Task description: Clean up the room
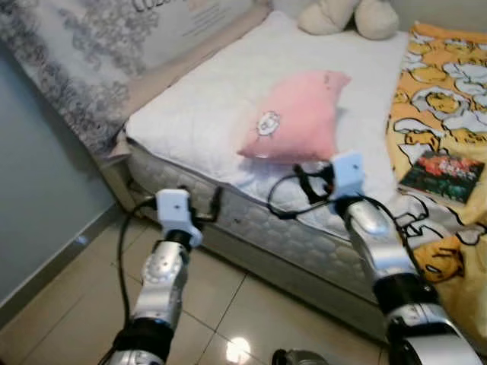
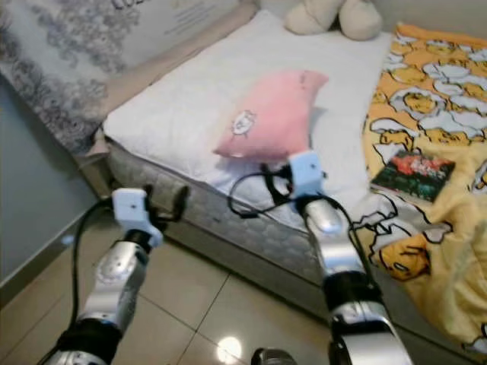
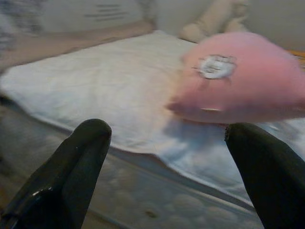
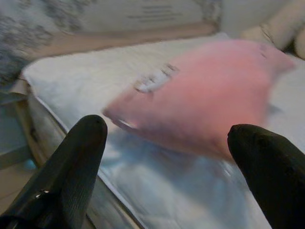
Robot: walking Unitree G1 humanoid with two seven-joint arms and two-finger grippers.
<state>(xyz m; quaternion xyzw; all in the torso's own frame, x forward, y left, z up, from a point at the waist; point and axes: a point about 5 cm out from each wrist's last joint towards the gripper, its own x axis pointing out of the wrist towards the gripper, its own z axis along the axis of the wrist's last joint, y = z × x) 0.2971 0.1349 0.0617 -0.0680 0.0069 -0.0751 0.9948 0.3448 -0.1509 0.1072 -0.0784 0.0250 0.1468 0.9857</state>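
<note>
While the head views look down across the room, the bed [image 1: 198,114] with its white quilted mattress runs from the upper centre of the frame to the lower right, its side panel meeting the glossy tiled floor [image 1: 76,304] at lower left. A yellow cartoon-print blanket [image 1: 441,106] covers the right side of the frame and spills over the mattress edge. Leaning along the upper left is a grey patterned headboard or cushion [image 1: 68,68]. A pink pillow [image 1: 293,118] with a small round white patch lies in the middle of the mattress, its near edge close to the bed's side. A cream plush toy [image 1: 346,15] sits at the top edge of the frame, and a dark green book [image 1: 441,176] lies on the blanket at the right.

Both silver arms reach forward. The right gripper [image 4: 167,143] is raised over the mattress edge just in front of the pillow; its wrist view, blurred, shows its two black fingers [image 4: 71,162] spread wide with nothing between them and the pillow close ahead. The left gripper [image 3: 167,148] hangs lower, near the side of the mattress at lower left of the head views; its wrist view shows its fingers [image 3: 71,167] equally wide apart and empty, the pillow farther off and to one side, with the plush toy behind it.
</note>
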